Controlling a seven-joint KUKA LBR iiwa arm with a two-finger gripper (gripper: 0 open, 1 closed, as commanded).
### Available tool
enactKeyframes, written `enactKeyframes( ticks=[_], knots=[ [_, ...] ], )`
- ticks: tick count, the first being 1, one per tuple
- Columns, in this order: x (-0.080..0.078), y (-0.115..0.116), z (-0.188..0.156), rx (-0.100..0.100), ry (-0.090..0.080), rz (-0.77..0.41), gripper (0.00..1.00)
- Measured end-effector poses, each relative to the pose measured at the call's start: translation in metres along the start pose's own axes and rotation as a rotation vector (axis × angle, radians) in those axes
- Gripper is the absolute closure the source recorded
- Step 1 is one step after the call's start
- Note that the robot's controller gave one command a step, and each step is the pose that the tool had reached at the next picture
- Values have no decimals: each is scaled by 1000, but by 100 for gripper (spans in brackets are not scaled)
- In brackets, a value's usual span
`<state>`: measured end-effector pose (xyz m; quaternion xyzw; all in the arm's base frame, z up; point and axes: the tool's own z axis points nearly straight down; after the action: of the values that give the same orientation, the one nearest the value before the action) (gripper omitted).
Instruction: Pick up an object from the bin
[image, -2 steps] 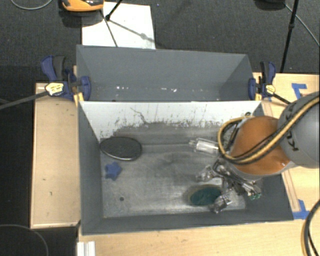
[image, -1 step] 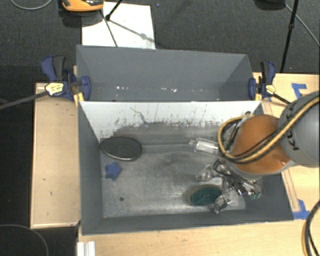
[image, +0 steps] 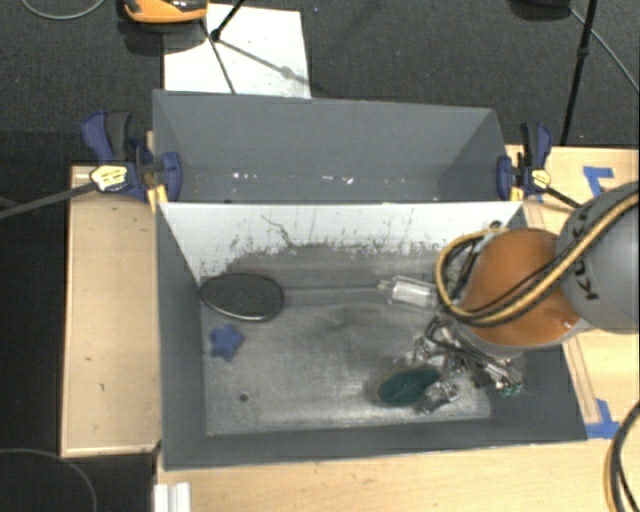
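My gripper (image: 437, 383) reaches down below the orange cover at the bin's front right. Its metal fingers sit right beside a dark green rounded thing (image: 405, 387) lying on the bin floor near the front wall; whether the fingers touch it I cannot tell. A clear plastic piece (image: 408, 292) lies behind the gripper, toward the back wall.
A flat black oval disc (image: 241, 297) lies at the back left of the bin. A small blue crumpled piece (image: 227, 342) sits just in front of it near the left wall. The arm with its orange cover and cables fills the right side.
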<state>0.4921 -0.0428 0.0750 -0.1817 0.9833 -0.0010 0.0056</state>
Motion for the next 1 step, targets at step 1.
enactKeyframes(
  ticks=[1],
  knots=[
    [-2,-1,-42,-2,5,0,100]
  ],
)
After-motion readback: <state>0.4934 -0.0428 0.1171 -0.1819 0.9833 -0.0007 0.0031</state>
